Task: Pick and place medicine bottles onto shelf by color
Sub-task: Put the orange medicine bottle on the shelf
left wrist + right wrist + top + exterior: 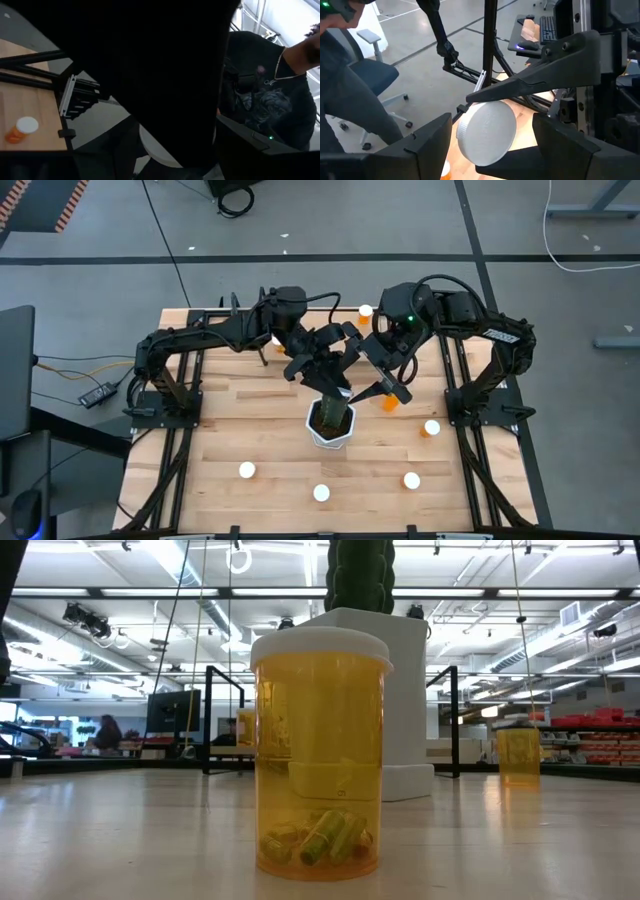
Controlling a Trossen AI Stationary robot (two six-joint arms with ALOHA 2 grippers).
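Observation:
One medicine bottle is held in the air above the table's middle. Its round white cap faces the right wrist camera, and my left gripper is shut on it. My right gripper is open, with a finger on either side of that cap and a gap to each. Several more medicine bottles stand upright on the wooden table, among them one at the near edge, one at the right and one at the far edge. The shelf is out of view. My left gripper pinches the bottle at its cap end between its two fingers. One finger lies over the cap's rim and the other lies under it. The bottle lies about level, cap toward my right gripper, lifted clear of the table.
A green cactus in a white pot stands right below the two grippers. Black arm frames run along the table's left and right sides. A person in a dark shirt is beyond the table's edge.

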